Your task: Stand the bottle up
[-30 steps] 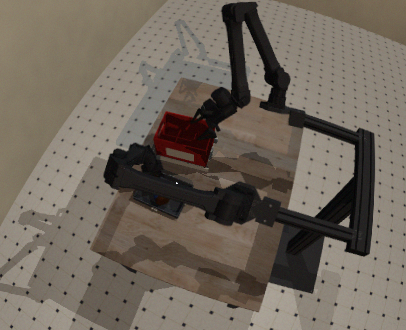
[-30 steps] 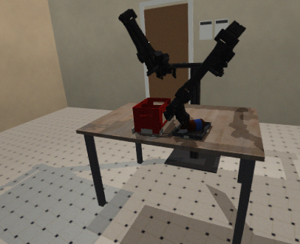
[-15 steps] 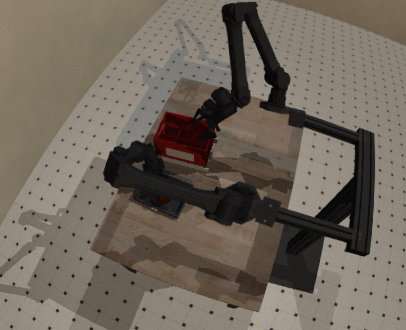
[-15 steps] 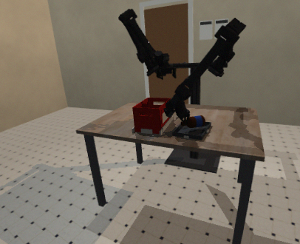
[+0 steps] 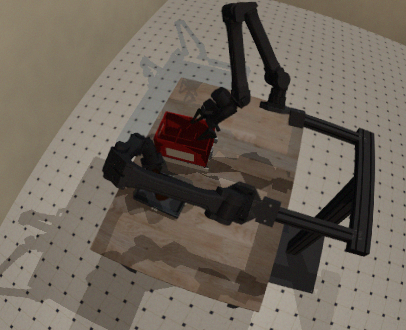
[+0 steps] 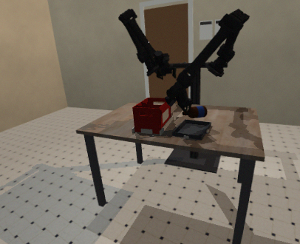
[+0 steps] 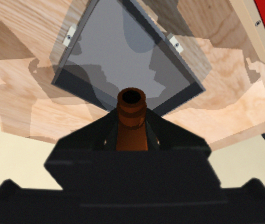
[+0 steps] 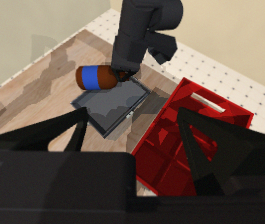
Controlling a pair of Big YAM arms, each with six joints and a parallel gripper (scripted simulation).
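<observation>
The brown bottle with a blue label (image 6: 199,112) (image 8: 90,77) lies level in the air above the tray (image 6: 192,129) (image 8: 108,108) (image 7: 113,55). Its open mouth and neck (image 7: 132,107) point toward the left wrist camera. My left gripper (image 7: 131,112) (image 6: 187,109) is shut on the bottle's neck. The dark tray rests flat on the table, with no visible tilt. The red crate (image 6: 142,120) (image 5: 201,158) (image 8: 238,113) stands upright beside it. My right gripper (image 8: 132,112) (image 5: 203,128) is wide open and empty, above the crate. In the top view my left arm mostly hides the bottle.
Small pale brackets (image 7: 69,36) (image 7: 175,44) sit at the tray's sides. The crate's compartments (image 8: 155,157) are open at the top. My left arm (image 5: 183,191) reaches across the tray area. The table's front edge (image 6: 172,144) is close to the tray and crate.
</observation>
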